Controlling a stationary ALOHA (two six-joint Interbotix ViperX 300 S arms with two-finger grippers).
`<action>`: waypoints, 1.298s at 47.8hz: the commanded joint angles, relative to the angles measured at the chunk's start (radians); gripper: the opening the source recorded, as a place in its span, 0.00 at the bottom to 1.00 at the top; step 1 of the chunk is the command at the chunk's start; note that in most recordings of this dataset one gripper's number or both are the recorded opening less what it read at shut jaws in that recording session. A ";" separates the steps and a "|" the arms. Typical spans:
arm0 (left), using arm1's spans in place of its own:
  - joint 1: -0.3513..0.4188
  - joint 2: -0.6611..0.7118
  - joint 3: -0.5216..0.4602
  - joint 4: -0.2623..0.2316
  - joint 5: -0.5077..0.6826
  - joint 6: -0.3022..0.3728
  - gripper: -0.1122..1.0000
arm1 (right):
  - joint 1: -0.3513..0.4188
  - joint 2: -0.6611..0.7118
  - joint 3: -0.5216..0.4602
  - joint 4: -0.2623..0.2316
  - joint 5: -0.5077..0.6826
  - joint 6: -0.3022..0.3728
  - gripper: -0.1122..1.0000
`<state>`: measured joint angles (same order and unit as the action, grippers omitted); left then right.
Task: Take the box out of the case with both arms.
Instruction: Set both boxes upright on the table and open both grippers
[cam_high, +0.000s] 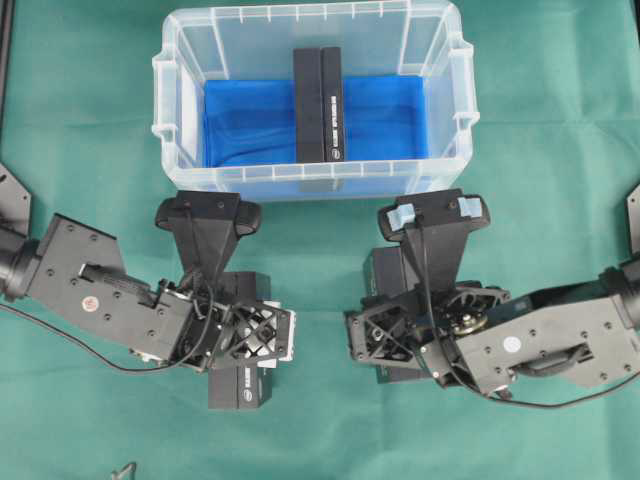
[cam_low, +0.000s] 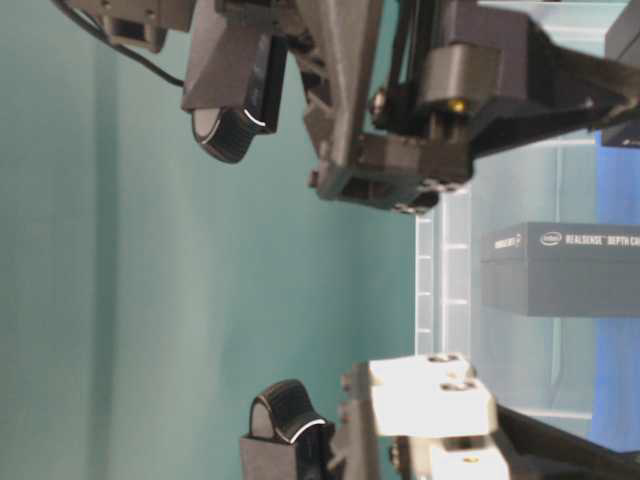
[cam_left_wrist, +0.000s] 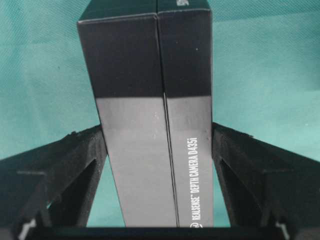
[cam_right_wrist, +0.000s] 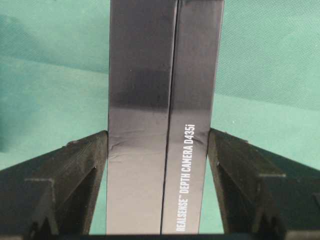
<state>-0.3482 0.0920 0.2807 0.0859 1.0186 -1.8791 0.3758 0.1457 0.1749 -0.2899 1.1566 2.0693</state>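
Left hand (cam_high: 262, 334) gripping box (cam_high: 240, 385), outside case (cam_high: 170, 130)

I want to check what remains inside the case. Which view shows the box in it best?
The overhead view: the box stands whole on the blue liner inside the case. The table-level view shows only its printed side through the wall. Both wrist views show other boxes between gripper fingers, not this one.

Clear case (cam_high: 170, 100), blue liner (cam_high: 250, 125); black boxes (cam_high: 319, 105); green tabletop (cam_high: 90, 150)

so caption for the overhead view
Each gripper, left and right, holds a black box beside the bin; one box remains inside.
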 joint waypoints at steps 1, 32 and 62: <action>0.003 -0.029 -0.005 -0.006 -0.017 0.008 0.68 | 0.005 -0.023 -0.011 -0.006 -0.005 -0.003 0.70; 0.008 -0.029 -0.006 -0.015 -0.046 0.008 0.91 | 0.005 -0.023 -0.006 -0.008 0.009 0.006 0.95; 0.011 -0.034 -0.057 -0.021 -0.028 0.009 0.91 | 0.005 -0.058 -0.038 -0.005 0.034 -0.006 0.94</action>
<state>-0.3421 0.0905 0.2608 0.0660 0.9833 -1.8715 0.3758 0.1396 0.1657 -0.2915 1.1735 2.0663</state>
